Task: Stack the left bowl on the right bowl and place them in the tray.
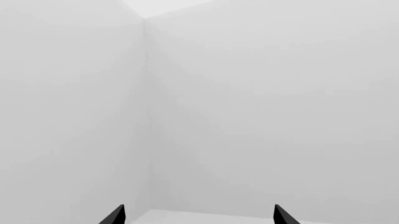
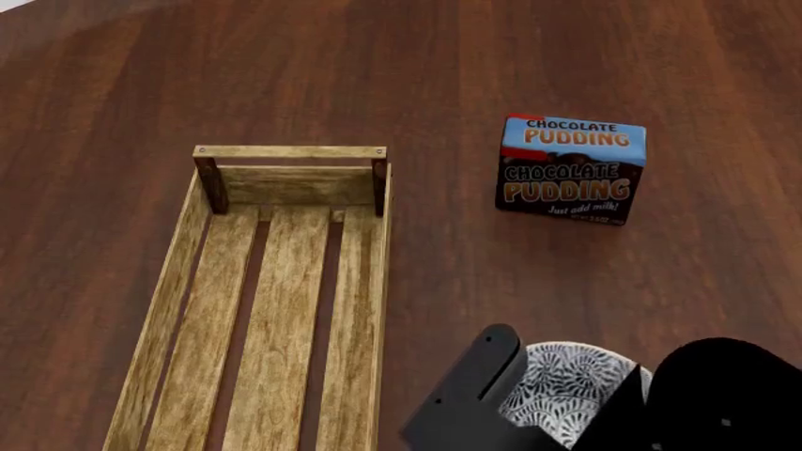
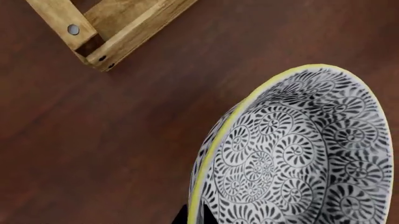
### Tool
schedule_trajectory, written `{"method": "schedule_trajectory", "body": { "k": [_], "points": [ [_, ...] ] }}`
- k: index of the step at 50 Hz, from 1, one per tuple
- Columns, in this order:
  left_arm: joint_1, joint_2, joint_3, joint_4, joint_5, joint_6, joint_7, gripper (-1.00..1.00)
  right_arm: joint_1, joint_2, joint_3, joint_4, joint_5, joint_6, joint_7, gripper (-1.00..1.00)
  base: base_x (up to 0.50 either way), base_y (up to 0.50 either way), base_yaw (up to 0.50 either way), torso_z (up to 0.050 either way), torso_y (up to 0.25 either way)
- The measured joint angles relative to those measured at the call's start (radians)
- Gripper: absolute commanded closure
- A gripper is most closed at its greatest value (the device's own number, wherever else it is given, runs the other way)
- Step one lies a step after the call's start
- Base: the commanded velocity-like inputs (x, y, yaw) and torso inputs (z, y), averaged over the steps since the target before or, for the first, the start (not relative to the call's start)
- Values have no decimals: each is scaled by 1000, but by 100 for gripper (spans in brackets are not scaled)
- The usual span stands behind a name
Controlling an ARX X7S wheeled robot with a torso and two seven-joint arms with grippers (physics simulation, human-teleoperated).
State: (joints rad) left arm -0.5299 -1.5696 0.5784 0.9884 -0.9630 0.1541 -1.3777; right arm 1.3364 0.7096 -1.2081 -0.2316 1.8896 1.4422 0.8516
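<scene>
presently on the dark wood counter, item by item: tray, a long slatted crate of light wood with darker corner posts, lying toward the left side and running down to the near edge, nothing visible inside it. bowl, white with black swirl pattern and a yellow rim, at the near edge toward the right, just right of the tray and apart from it; the right wrist view shows only one rim, with the bowl's patterned outer wall below it. chocolate pudding box, upright, farther back toward the right, well apart from the bowl and tray. right gripper: black, over the bowl, a finger either side of the rim with one dark tip showing at the rim's edge; appears closed on the rim, though the contact itself is mostly hidden. left gripper: two black fingertips set wide apart, nothing between them, facing blank pale walls, away from the counter. step judged: the bowl is gripped for stacking on the right bowl. next move calls for a lift, travel to the right bowl, and a level set-down on it.
</scene>
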Motion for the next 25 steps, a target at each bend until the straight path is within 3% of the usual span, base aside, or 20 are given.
{"method": "schedule_trajectory", "body": {
  "k": [25],
  "points": [
    [15,0,-3,-3,12,12,-3,-100,355,45,-140,-32,316,18,259,100,0,0,0,0,0]
  ]
}}
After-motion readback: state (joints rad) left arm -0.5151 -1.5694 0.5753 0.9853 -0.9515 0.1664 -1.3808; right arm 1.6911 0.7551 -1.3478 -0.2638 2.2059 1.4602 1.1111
